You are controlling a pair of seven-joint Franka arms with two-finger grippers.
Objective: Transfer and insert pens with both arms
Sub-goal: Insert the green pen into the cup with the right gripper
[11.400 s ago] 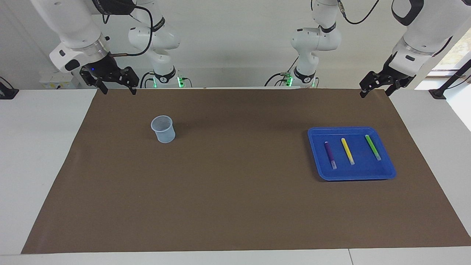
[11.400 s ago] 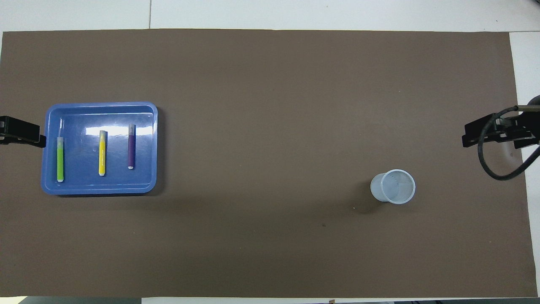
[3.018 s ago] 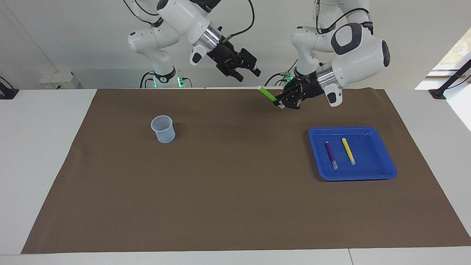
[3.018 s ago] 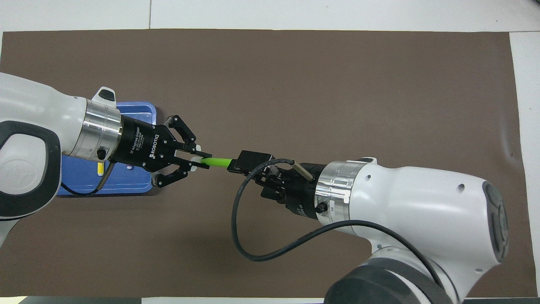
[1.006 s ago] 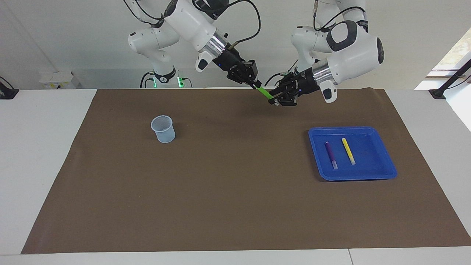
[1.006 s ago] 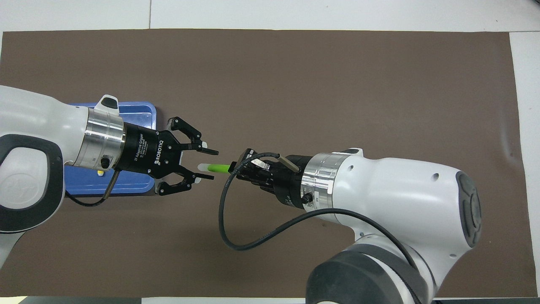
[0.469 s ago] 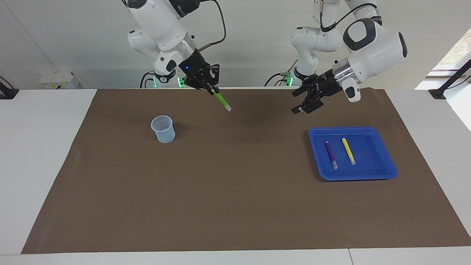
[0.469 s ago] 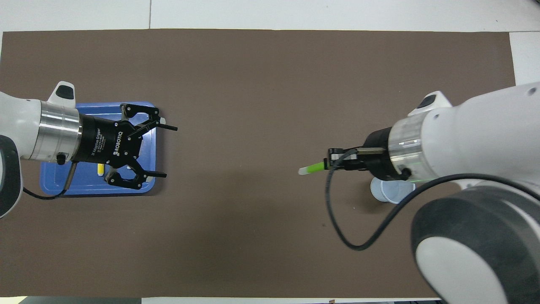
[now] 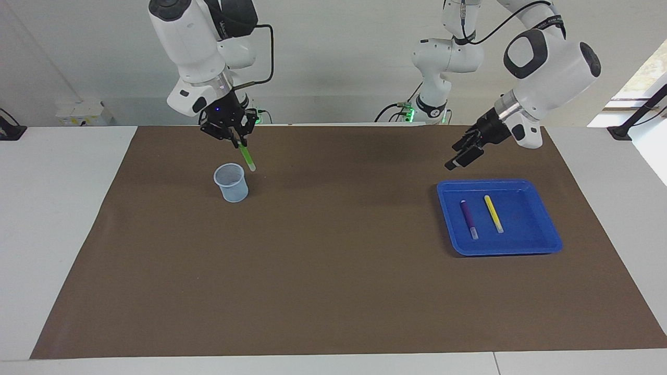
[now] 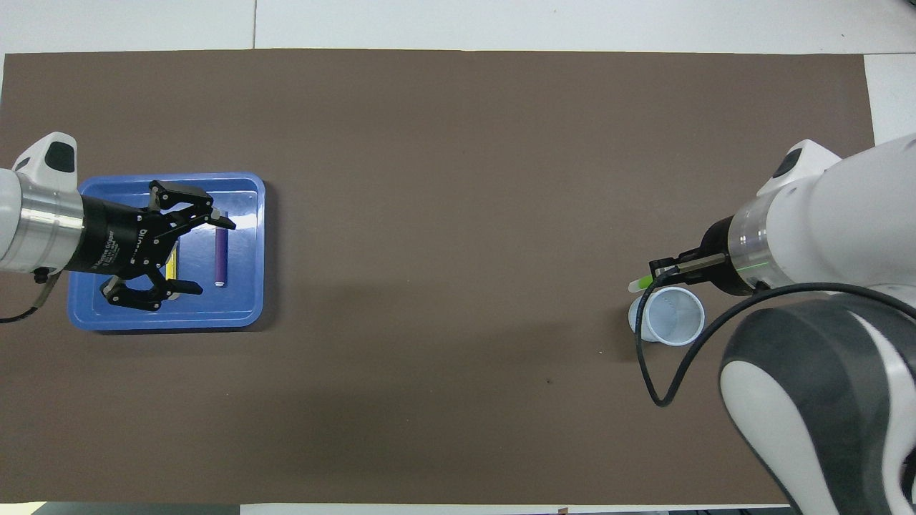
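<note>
My right gripper [image 9: 236, 139] is shut on the green pen [image 9: 246, 155] and holds it tilted, whitish cap down, just above the pale translucent cup [image 9: 231, 183]; the pen's low end is beside the rim, not inside. In the overhead view only the green pen's tip [image 10: 639, 284] shows by the cup [image 10: 669, 316] under the right gripper [image 10: 665, 272]. My left gripper [image 10: 210, 255] is open and empty over the blue tray [image 10: 243, 315]; it also shows in the facing view [image 9: 457, 160]. The purple pen [image 9: 467, 219] and yellow pen [image 9: 492, 213] lie in the tray [image 9: 547, 245].
A brown mat [image 9: 333, 271] covers most of the white table [image 9: 52, 234]. The cup stands toward the right arm's end, the tray toward the left arm's end. Black cables hang from both wrists.
The left gripper let go of the green pen after the right one took it. The right arm carried it to the cup; the left gripper drew back over the tray.
</note>
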